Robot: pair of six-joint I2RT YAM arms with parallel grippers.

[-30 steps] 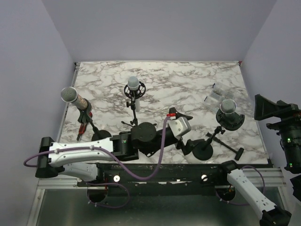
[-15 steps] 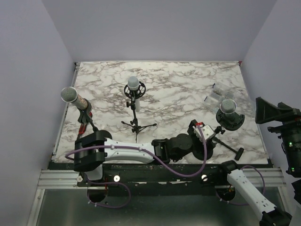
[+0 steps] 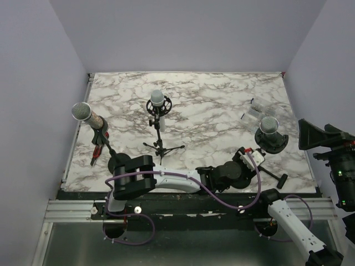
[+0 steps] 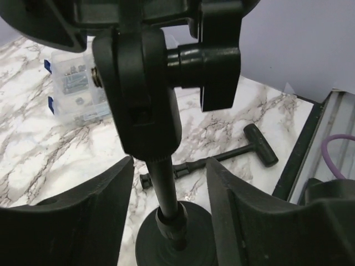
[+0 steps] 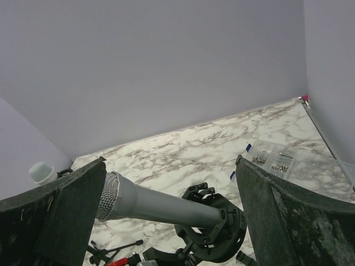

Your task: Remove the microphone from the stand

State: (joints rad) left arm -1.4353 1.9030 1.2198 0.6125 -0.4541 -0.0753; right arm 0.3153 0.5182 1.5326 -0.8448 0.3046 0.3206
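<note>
Microphone [image 5: 161,202] is sitting in a black ring holder [image 5: 213,235] on top of a short stand [image 4: 166,191]. It is standing at the right side of the top view, near the right edge of the marble table [image 3: 211,105]. In the right wrist view it is lying tilted in the lower middle, with its round mesh head pointing left.

It is looking hard and smooth, like silver metal, so I am guessing it is a little heavy and slippery. The mesh head is looking like it could dent. The best place to hold is probably the smooth body between the head and the ring. The stand is looking small, so it may be tipping if nobody is holding it.

The left gripper [image 4: 169,166] is reaching around the thin pole of the stand. Its fingers are apart, with a gap showing on each side of the pole. The right gripper [image 5: 169,166] is off to the right of the microphone with its fingers wide apart, touching nothing.

No writing is showing that I can read. A clear box [image 4: 75,83] with blue tabs is holding tiny parts, but no words are clear.
</note>
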